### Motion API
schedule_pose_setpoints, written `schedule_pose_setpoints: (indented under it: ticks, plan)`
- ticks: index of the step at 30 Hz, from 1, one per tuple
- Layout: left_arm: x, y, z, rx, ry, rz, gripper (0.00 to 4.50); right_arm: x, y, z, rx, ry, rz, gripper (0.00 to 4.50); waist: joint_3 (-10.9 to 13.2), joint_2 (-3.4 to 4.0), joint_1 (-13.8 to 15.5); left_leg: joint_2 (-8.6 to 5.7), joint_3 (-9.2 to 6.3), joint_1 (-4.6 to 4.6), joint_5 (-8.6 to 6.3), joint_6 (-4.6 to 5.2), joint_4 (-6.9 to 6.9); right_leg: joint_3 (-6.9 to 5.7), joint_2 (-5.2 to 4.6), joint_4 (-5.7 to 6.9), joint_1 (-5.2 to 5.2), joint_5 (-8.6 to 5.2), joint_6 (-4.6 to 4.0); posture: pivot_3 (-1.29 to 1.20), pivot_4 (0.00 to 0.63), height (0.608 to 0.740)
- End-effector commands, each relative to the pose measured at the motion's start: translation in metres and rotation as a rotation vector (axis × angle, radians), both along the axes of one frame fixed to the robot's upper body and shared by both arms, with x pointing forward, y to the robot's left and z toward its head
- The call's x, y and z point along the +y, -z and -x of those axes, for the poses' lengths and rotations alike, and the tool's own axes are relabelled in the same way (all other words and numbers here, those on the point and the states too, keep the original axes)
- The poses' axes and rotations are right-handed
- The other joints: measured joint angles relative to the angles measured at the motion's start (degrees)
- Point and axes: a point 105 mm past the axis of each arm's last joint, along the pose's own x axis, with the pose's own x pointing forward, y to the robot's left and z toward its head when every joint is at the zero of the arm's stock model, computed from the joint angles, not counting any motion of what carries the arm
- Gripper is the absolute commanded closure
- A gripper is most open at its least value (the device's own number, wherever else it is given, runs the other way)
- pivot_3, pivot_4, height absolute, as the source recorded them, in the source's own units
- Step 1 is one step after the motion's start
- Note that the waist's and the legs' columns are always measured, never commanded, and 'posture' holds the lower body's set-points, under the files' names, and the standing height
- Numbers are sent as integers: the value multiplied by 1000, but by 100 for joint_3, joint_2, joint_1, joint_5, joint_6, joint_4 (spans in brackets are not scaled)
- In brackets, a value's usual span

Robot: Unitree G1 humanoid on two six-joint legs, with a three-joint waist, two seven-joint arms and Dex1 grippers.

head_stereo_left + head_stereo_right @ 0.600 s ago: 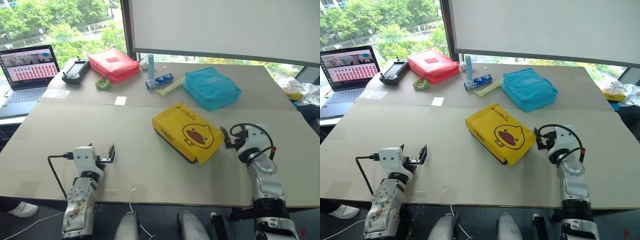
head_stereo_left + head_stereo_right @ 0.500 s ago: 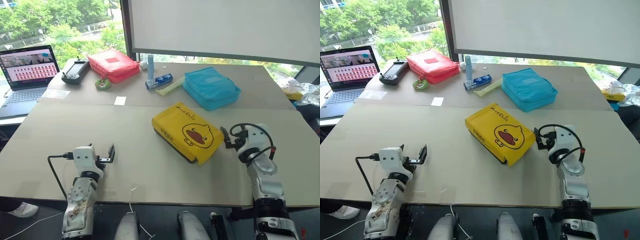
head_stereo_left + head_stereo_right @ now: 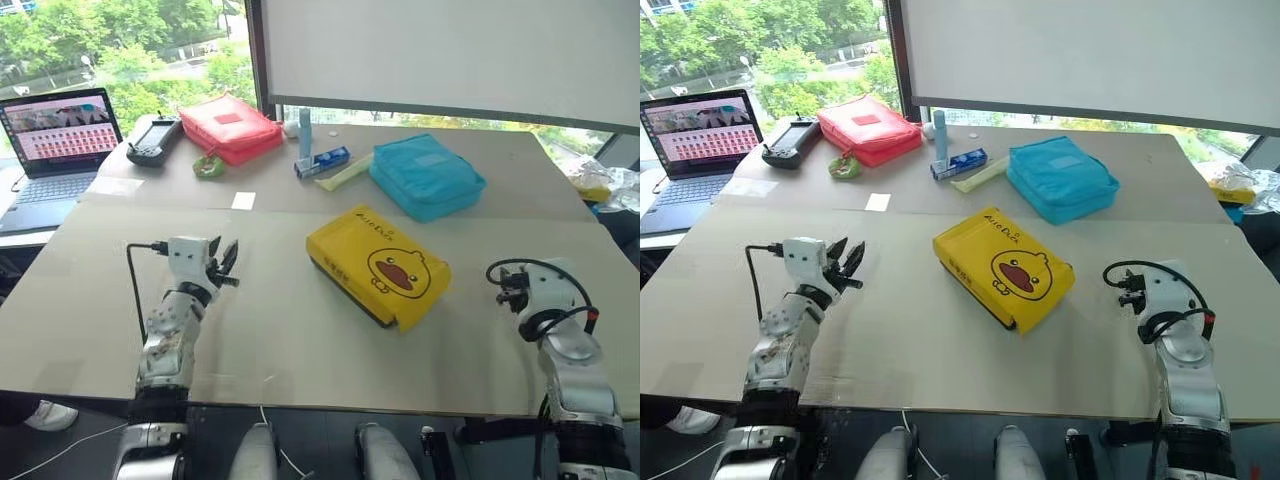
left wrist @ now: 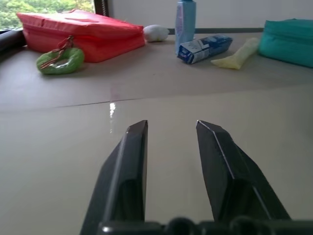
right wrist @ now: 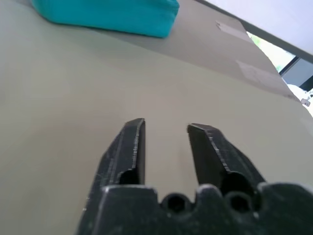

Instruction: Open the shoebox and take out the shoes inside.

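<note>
A: What changed in the last half second?

B: Both arms moved. The right gripper (image 5: pixel 164 128) was just beside the near right corner of the shoebox (image 3: pixel 378 266), and now it stands well apart from it, to the right. The left gripper (image 4: pixel 171 127) went up and forward – before it hung near the table (image 3: pixel 300 350) edge, now it is over the table, to the left of the shoebox and a good way from it.

A: And the shoebox itself?

B: It did not move. It lies closed in the middle of the table, turned at an angle, the yellow lid with the duck face up. The blue pouch (image 3: pixel 427 177) is behind it, the red pouch (image 3: pixel 228 127) far behind it to the left. The shoes are not to be seen; I judge they are inside.

A: So what does it mean for the task?

B: I think the opening is not yet started – the arms are only taking new positions on either side of the shoebox.

A: How are the grippers?

B: Each has its two fingers parted by a narrow gap. Nothing is between them, and neither touches the shoebox.
</note>
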Motion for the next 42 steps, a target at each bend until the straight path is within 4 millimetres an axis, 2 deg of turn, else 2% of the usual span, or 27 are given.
schedule_pose_setpoints:
  ticks: [1, 2, 5, 9, 13, 19, 23, 28, 30, 32, 34, 36, 38, 41, 42]
  plan:
    - [-9, -10, -18, -29, 76, -41, 4500, 12, -41, 3, -23, -100, 115, 4300, 3, 2, 12, -2, 1, 0, 0, -1, 2, 0, -2, 1, 2, 0, 1, 0, 150, 729]
    - [-12, -11, -27, -18, 98, -52, 4500, 11, -44, 4, 31, -129, 96, 4422, 3, 1, 8, -2, 2, -2, 0, -1, 2, -1, -3, 0, -1, 0, 1, 0, 150, 729]
    - [-18, -15, -47, 11, 135, -81, 4500, 15, -47, 12, 172, -220, 44, 4422, 7, -7, 37, -1, 1, -1, -1, -2, 5, -2, -3, -3, 2, 0, 1, 0, 150, 729]
    - [-41, -29, -63, 3, 195, -120, 4500, 42, -24, 29, 388, -361, 23, 4422, 11, -14, 119, -1, -1, -4, -1, -2, 6, -4, -3, -3, 2, -1, 2, 0, 150, 729]
    - [-72, -41, -68, -32, 271, -165, 4500, 57, -13, 26, 412, -380, -33, 4422, 11, -16, 153, -2, 0, -26, 0, -1, 6, -7, -4, -7, -6, -13, 19, 0, 150, 729]
    - [-108, -37, -60, -60, 404, -206, 4500, 69, -4, 17, 388, -413, -93, 4422, 12, -16, 157, -6, -5, -56, 8, 10, 8, -7, -3, -4, -30, 1, 62, 0, 150, 729]
    - [-121, -23, -52, -43, 468, -222, 4500, 76, -8, 12, 360, -445, -116, 4422, 12, -16, 148, -6, -5, -56, 8, 8, 9, -8, -3, -1, -32, 2, 63, 0, 150, 729]
    - [-152, -3, -33, -17, 625, -231, 4500, 80, -9, -3, 340, -456, -75, 4422, 11, -16, 144, -6, -4, -56, 8, 3, 28, -7, -3, 2, -28, 3, 53, 0, 150, 729]
    - [-157, 3, -25, 27, 700, -165, 4500, 83, -6, -11, 343, -476, -71, 4422, 12, -15, 143, -5, -6, -57, 7, 2, 37, -8, -2, 3, -22, -1, 43, 0, 150, 729]
    - [-150, 6, -22, 41, 712, -139, 4500, 85, -3, -20, 343, -491, -51, 4422, 12, -15, 126, -5, -4, -57, 6, 1, 43, -7, -3, 3, -19, -5, 33, 0, 150, 729]
    - [-134, 10, -21, 55, 701, -143, 4500, 89, -1, -32, 346, -514, -10, 4422, 12, -15, 93, -4, -4, -55, 7, 2, 47, -6, -3, 4, -19, 0, 31, 0, 150, 729]
    - [-119, 12, -17, 60, 694, -142, 4500, 101, -1, -41, 338, -564, 3, 4422, 11, -13, 27, -3, -5, -50, 9, 6, 45, -6, -1, 8, -17, 3, 30, 0, 150, 729]
    - [-105, 9, -13, 56, 678, -135, 4500, 117, -1, -46, 333, -622, 5, 4422, 11, -13, -28, -2, -6, -46, 10, 6, 43, -5, 0, 14, -18, 6, 27, 0, 150, 729]
    - [-71, 1, -2, 56, 589, -81, 4500, 147, 4, -52, 329, -709, 14, 4422, 10, -12, -106, 5, -7, -38, 15, 13, 42, -5, 6, 37, -22, 17, 50, 0, 150, 729]
    - [-54, -1, 7, 56, 537, -64, 4500, 163, 8, -52, 329, -753, 9, 4422, 10, -12, -130, 8, -8, -36, 17, 17, 38, -4, 9, 45, -24, 17, 51, 0, 150, 729]
